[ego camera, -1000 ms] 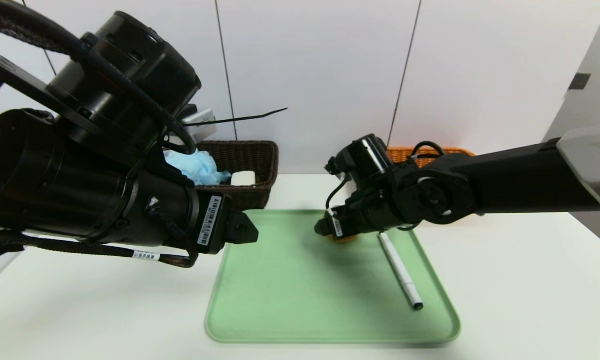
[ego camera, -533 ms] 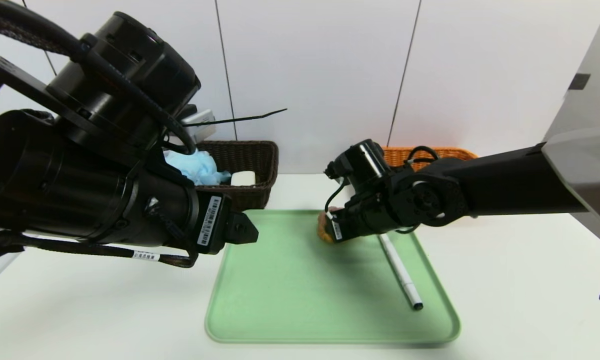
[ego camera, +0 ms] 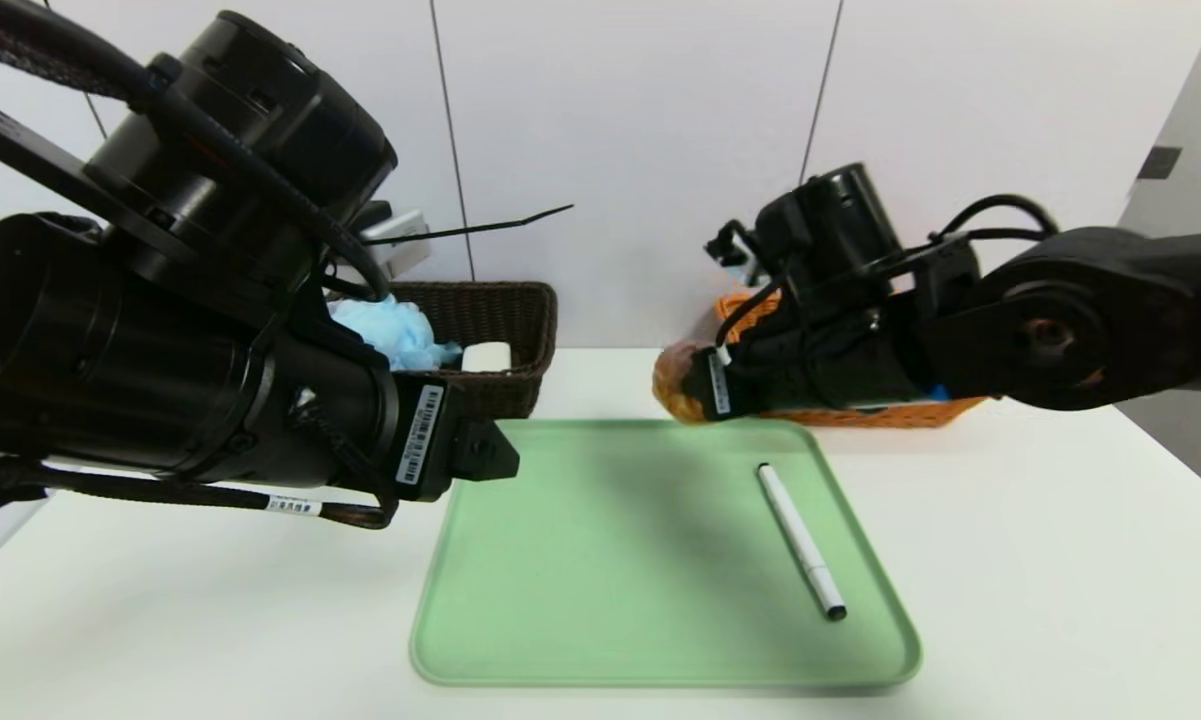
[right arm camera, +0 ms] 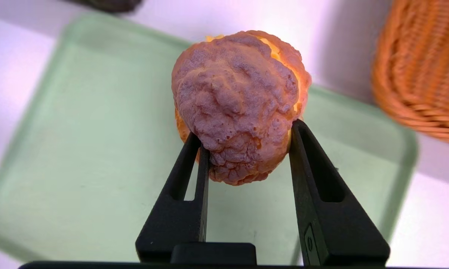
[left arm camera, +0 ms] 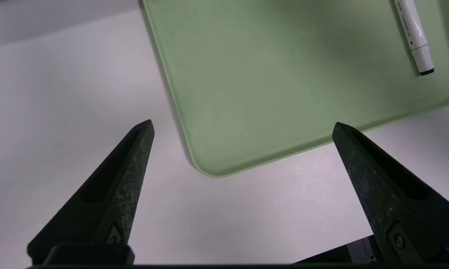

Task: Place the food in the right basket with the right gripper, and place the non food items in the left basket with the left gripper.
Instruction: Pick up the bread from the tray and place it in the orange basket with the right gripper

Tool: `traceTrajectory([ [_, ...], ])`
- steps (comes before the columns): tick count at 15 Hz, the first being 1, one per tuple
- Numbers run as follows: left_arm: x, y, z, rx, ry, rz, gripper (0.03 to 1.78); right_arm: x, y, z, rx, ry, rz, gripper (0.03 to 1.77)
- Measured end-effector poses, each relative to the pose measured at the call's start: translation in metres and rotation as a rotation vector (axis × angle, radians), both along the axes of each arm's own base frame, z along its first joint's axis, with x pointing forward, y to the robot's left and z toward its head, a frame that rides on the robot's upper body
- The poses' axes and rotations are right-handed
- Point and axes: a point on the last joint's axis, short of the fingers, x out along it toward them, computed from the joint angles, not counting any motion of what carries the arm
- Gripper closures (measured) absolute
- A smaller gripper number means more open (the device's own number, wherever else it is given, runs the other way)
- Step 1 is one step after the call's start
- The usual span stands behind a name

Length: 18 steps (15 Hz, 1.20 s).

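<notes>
Right gripper (right arm camera: 246, 129) clamped on the cream puff (right arm camera: 239, 104), held above the far edge of the green tray (ego camera: 600, 590).

Nearest, the left gripper (left arm camera: 243, 125) hangs with fingers wide apart over the tray's near corner and white table (ego camera: 1040, 560). The marker pen (ego camera: 800, 540) lies on the tray's right side. Farther back, bath pouf (ego camera: 390, 335) and soap bar (ego camera: 486, 356) sit in the dark left basket (ego camera: 505, 310); the orange right basket (right arm camera: 426, 74) stands just beside the puff.

Black arms, black wedge fingers

Both arms (ego camera: 190, 330) are matte black with round housings, looped black cables and white barcode labels (ego camera: 419, 437). The fingers (left arm camera: 112, 190) are tapered, slotted black wedges, each with a small screw near its base; their faces look scuffed.
</notes>
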Motion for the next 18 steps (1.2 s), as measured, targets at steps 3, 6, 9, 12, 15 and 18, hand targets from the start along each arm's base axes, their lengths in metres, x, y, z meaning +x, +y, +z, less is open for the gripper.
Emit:
traceTrajectory([
  [3,-0.001,0.001,0.001,-0.003,-0.004,0.000,0.12,-0.015,-0.028,0.038,0.060,-0.092,-0.050,1.15],
  [6,-0.002,0.002,0.003,-0.005,-0.008,-0.001,0.12,-0.014,-0.062,0.055,0.082,-0.143,-0.147,1.15],
  [9,-0.003,0.003,0.002,-0.005,-0.007,-0.001,0.12,-0.004,-0.097,0.060,0.081,-0.163,-0.260,1.16],
  [12,-0.003,0.003,0.002,-0.003,-0.007,-0.003,0.12,0.013,-0.121,0.052,0.065,-0.156,-0.350,1.16],
  [15,-0.002,0.002,0.002,0.003,-0.009,-0.009,0.12,0.039,-0.142,0.041,0.071,-0.190,-0.429,1.16],
  [18,-0.002,0.002,0.001,0.004,-0.008,-0.009,0.12,0.063,-0.158,0.021,0.050,-0.163,-0.486,1.16],
])
